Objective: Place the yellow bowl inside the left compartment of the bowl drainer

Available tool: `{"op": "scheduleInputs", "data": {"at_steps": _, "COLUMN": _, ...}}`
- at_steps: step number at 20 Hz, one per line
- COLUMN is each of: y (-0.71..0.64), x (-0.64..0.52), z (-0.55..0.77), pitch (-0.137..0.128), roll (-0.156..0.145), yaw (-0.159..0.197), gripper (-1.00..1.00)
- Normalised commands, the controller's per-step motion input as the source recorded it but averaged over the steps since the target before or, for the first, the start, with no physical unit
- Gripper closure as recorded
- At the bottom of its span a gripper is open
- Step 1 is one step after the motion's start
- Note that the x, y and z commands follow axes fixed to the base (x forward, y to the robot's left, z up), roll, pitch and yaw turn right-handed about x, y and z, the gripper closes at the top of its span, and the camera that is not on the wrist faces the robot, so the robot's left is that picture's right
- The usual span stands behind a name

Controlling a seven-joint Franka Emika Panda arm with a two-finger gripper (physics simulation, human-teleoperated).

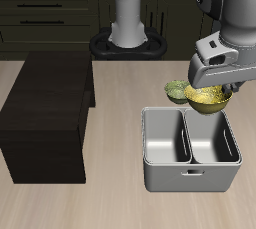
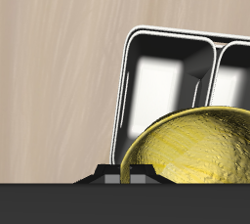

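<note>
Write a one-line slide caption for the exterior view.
Robot hand holds the yellow bowl above the back rim of the grey bowl drainer, olive-green bowl just behind.

The arm (image 1: 135, 3) is glossy white and light grey, built of thick rounded segments with darker grey joints, rising from a dark round base ring (image 1: 128, 45) at the top middle. The tool (image 1: 212, 85) at the right is a boxy pale grey block with dark fingers.

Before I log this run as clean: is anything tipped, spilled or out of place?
Nothing stands out. The yellow bowl is held by the gripper above the back rim of the bowl drainer, whose wells look empty. The olive-green bowl sits upright behind it.
</note>
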Motion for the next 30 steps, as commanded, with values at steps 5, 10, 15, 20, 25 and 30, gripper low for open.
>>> {"op": "scheduleInputs", "data": {"at_steps": 5, "y": 0.05, "x": 0.03, "z": -0.13, "pitch": 0.016, "roll": 0.005, "yaw": 0.0, "gripper": 1.0}}
{"op": "scheduleInputs", "data": {"at_steps": 10, "y": -0.03, "x": 0.05, "z": -0.16, "pitch": 0.019, "roll": -0.003, "yaw": -0.005, "gripper": 1.0}}
{"op": "scheduleInputs", "data": {"at_steps": 15, "y": -0.06, "x": 0.04, "z": -0.18, "pitch": 0.024, "roll": -0.01, "yaw": 0.001, "gripper": 1.0}}
{"op": "scheduleInputs", "data": {"at_steps": 20, "y": -0.02, "x": 0.03, "z": -0.15, "pitch": 0.016, "roll": -0.002, "yaw": 0.007, "gripper": 1.0}}
{"op": "scheduleInputs", "data": {"at_steps": 25, "y": -0.02, "x": 0.0, "z": -0.18, "pitch": 0.02, "roll": 0.0, "yaw": 0.011, "gripper": 1.0}}
{"op": "scheduleInputs", "data": {"at_steps": 30, "y": 0.02, "x": -0.06, "z": -0.08, "pitch": 0.0, "roll": 0.005, "yaw": 0.025, "gripper": 1.0}}
